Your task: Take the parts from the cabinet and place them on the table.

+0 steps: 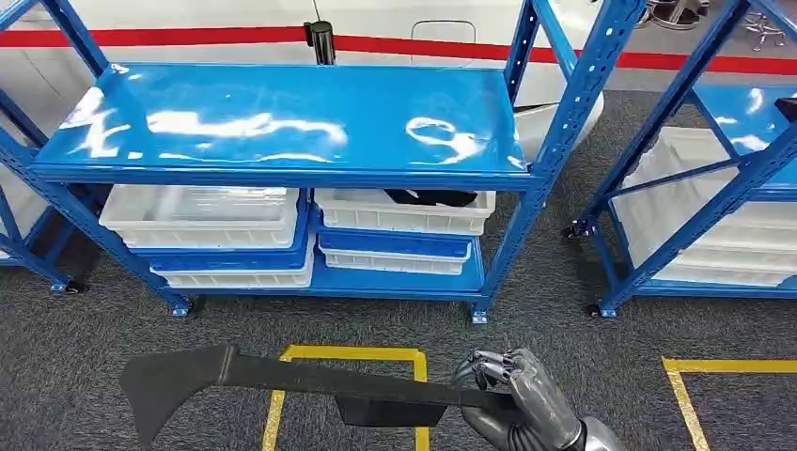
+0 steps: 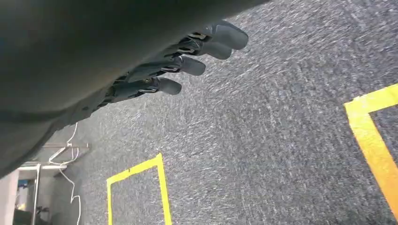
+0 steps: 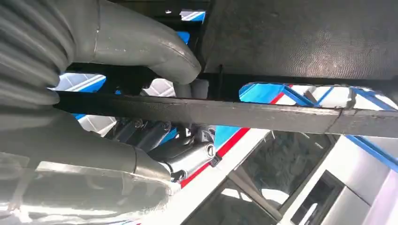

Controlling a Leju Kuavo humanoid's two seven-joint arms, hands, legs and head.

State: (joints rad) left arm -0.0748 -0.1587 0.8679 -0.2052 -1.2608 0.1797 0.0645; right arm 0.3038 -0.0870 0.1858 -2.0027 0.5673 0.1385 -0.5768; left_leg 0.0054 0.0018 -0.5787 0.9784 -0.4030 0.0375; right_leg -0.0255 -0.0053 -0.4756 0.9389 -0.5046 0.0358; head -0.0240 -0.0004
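A long black part point(image 1: 282, 376), wide at its left end, lies level across the bottom of the head view. My right hand point(image 1: 522, 395) grips it at its right end. In the right wrist view the part's thin bar point(image 3: 234, 115) runs between the thumb point(image 3: 141, 42) and the darker fingers point(image 3: 155, 133). My left hand point(image 2: 183, 65) hangs over grey carpet with its fingers straight and nothing in them. The blue cabinet point(image 1: 282, 122) stands ahead. Another black part point(image 1: 432, 197) lies in a white bin point(image 1: 404, 214) on its lower shelf.
More white bins point(image 1: 202, 216) fill the cabinet's lower shelf; its top shelf is bare. A second blue rack point(image 1: 714, 188) with white bins stands to the right. Yellow tape squares point(image 1: 348, 355) mark the grey carpet in front of me.
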